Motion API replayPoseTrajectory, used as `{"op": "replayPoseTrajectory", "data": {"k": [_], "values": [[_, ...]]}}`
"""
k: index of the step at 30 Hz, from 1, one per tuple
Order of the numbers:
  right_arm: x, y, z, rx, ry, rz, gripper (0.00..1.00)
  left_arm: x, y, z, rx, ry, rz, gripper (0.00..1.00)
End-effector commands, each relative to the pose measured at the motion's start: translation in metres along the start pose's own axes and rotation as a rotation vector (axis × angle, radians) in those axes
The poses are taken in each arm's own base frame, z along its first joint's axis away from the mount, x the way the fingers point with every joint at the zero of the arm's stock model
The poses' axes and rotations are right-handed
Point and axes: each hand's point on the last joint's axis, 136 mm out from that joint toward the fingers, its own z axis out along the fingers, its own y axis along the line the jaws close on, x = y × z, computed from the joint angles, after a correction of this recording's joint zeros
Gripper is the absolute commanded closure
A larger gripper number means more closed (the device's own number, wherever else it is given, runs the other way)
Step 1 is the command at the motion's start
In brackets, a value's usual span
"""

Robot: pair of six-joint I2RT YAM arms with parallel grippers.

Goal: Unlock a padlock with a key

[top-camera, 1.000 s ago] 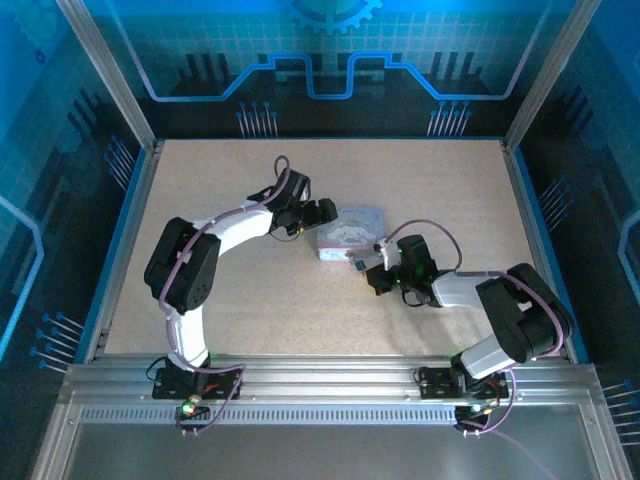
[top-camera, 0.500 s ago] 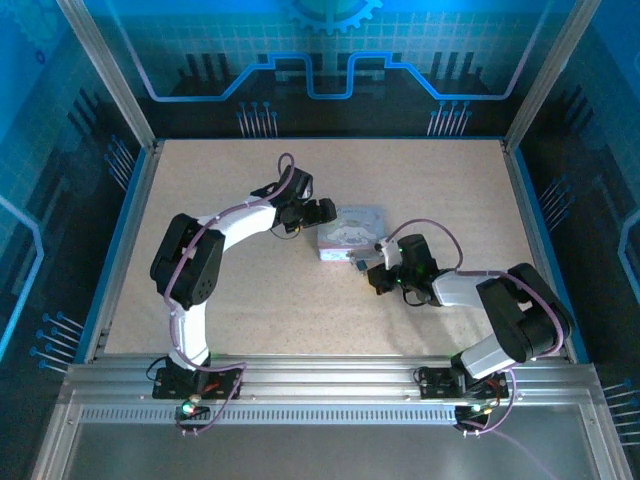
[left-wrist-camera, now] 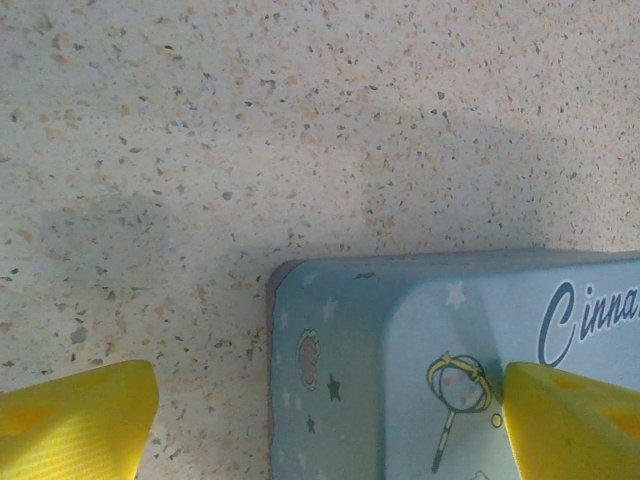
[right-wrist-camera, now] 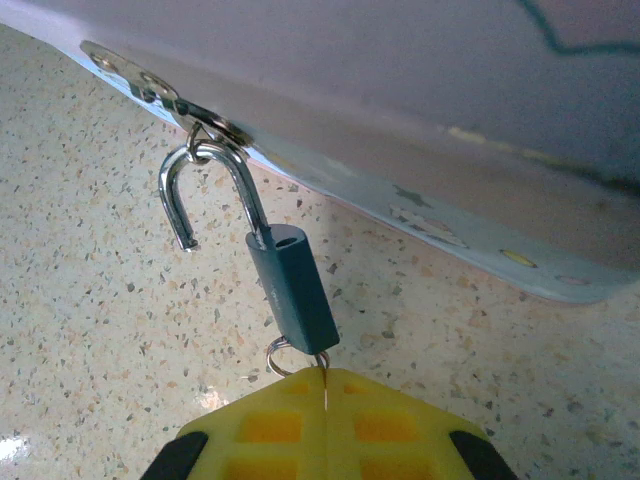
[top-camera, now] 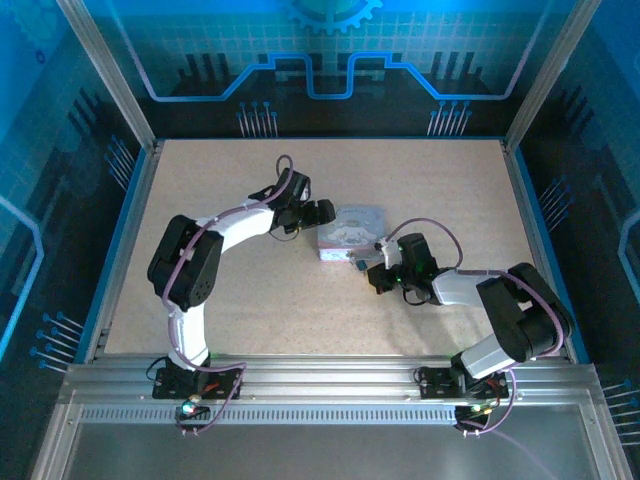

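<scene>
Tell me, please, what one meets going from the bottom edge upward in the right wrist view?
right pincer, shut → small ring → padlock → its open shackle → hasp → tin

key [right-wrist-camera: 276,352] mostly hidden between right claw [right-wrist-camera: 323,382] pads, tin [left-wrist-camera: 400,370] cropped at frame edge

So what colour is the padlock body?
The padlock body is dark teal-grey, its shackle shiny silver; the right wrist view shows it best.
</scene>
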Motion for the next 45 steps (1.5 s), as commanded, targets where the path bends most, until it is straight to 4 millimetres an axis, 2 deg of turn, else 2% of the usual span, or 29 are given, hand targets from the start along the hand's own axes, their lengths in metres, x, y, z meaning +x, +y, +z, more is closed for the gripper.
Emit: {"op": "replayPoseTrajectory", "data": {"k": [1,12,19,25,27,31,33,36,39,43,45], "values": [[-0.003,-0.005,-0.004,-0.003,-0.005,0.042,0.99,0.029,0.061,-0.002,-0.195,0.074,-0.020,0.12],[0.001,-0.002,-0.005,-0.046,-0.004,0.081,0.97,0.046,0.076,-0.025,-0.201,0.060,-0.054,0.12],[-0.007,-0.001,-0.009,-0.064,-0.031,0.078,0.91,0.051,0.079,-0.033,-0.199,0.049,-0.063,0.12],[-0.019,0.001,-0.023,-0.095,-0.067,0.077,0.78,0.047,0.075,-0.038,-0.187,0.034,-0.068,0.12],[-0.024,0.001,-0.029,-0.098,-0.091,0.075,0.71,0.046,0.073,-0.039,-0.180,0.029,-0.071,0.12],[-0.036,-0.003,-0.043,-0.101,-0.121,0.143,0.50,0.046,0.072,-0.041,-0.170,0.024,-0.078,0.12],[-0.042,-0.003,-0.047,-0.130,-0.104,0.197,0.47,0.047,0.071,-0.042,-0.165,0.022,-0.081,0.12],[-0.049,0.002,-0.043,-0.226,-0.043,0.263,0.47,0.047,0.071,-0.043,-0.161,0.019,-0.084,0.12],[-0.050,0.009,-0.030,-0.335,0.014,0.332,0.45,0.047,0.070,-0.044,-0.159,0.017,-0.084,0.12],[-0.046,0.006,-0.011,-0.336,0.030,0.370,0.42,0.047,0.070,-0.045,-0.156,0.014,-0.084,0.12],[-0.046,0.006,-0.007,-0.334,0.030,0.370,0.37,0.047,0.070,-0.046,-0.155,0.013,-0.086,0.12]]}}
